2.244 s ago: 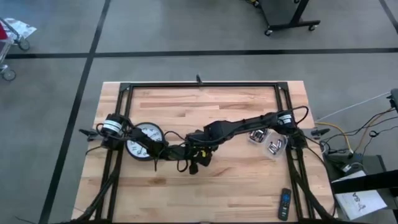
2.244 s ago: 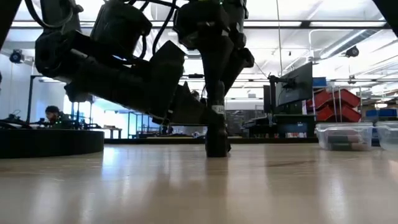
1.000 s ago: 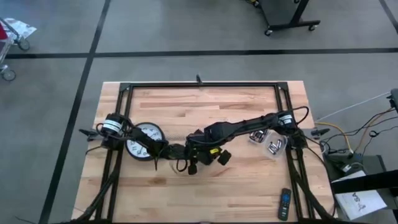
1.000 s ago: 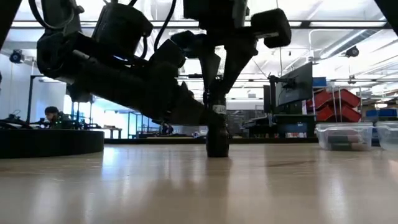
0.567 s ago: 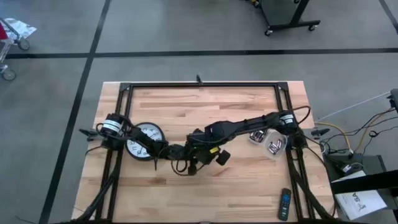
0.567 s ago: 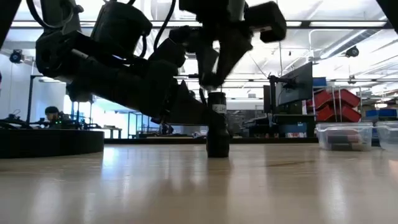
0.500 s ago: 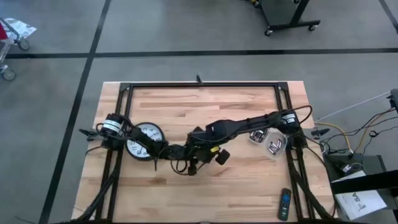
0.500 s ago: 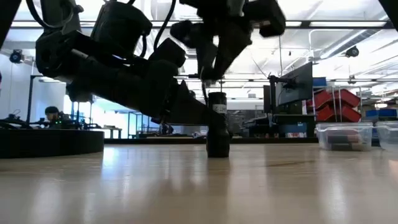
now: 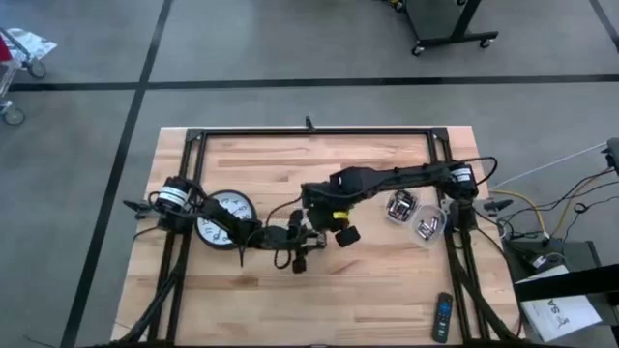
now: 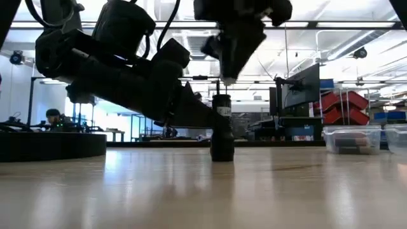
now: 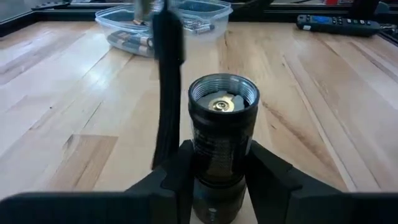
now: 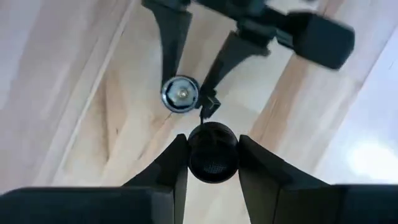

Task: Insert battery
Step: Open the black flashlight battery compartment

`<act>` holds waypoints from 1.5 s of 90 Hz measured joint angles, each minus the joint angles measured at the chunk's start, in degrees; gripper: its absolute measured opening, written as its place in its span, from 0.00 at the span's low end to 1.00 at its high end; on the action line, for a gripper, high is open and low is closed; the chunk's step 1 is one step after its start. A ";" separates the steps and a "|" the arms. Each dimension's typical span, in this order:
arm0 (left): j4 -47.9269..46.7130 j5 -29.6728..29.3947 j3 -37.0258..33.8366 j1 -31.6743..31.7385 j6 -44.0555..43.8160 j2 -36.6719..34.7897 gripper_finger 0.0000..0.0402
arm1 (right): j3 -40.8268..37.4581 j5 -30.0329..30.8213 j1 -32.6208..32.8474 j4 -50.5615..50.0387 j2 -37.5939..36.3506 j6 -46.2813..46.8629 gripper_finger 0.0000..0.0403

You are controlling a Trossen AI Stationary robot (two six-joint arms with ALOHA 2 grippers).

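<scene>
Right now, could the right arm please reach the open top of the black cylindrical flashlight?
Probably yes: the right end effector, gripping a round black cap, hangs above the flashlight, its top uncovered; the left end effector clamps its lower body.

1. Bright ceiling lights (image 10: 318, 28) backlight the low view, turning both arms into silhouettes.
2. The pale wooden counter (image 10: 203, 191) reflects a soft sheen.
3. The high view is evenly lit, with faint shadows.
4. Wrist views blur at near edges.

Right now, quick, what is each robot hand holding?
Left gripper: shut on the flashlight body, upright on the table.
Right gripper: shut on a round black cap, above it.
</scene>
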 joint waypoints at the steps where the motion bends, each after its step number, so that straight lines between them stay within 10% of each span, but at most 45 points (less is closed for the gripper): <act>1: -0.01 -0.01 0.00 0.00 0.00 0.00 0.26 | -0.40 0.00 -0.21 0.19 -0.04 0.18 0.22; 57: -0.54 -0.23 -0.17 -0.02 -0.66 0.11 0.33 | -21.30 0.00 -14.31 29.49 0.09 11.81 0.27; 135: -0.49 -1.59 -0.15 0.04 -0.89 0.17 0.36 | -22.45 2.30 -16.11 19.61 -7.38 11.01 0.50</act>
